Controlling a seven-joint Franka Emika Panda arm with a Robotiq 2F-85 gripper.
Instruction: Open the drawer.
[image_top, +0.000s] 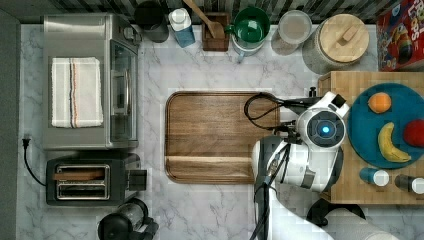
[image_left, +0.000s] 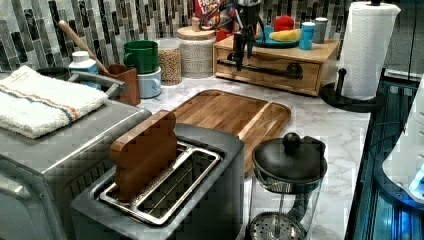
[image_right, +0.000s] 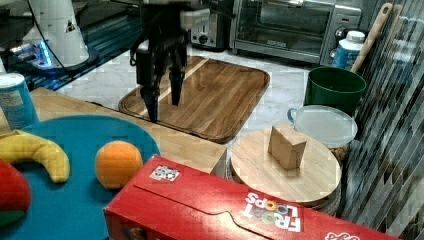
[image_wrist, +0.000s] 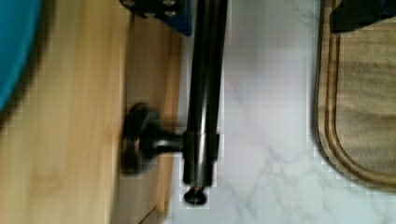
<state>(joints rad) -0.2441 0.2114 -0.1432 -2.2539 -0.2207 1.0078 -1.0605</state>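
Drawer place: the drawer (image_left: 272, 65) is set in a light wood box at the far end of the marble counter in the left view, just beyond the walnut tray (image_left: 235, 117).
Pincer: the gripper (image_right: 162, 100) hangs over the bar handle (image_wrist: 205, 93), fingers spread apart either side of it, grasping nothing.
Drawer look: pale bamboo front, long black bar on round black brackets, front flush with the box.

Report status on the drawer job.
End effector open, straddling the bar handle. Drawer looks shut. Walnut tray lies on the counter in front.
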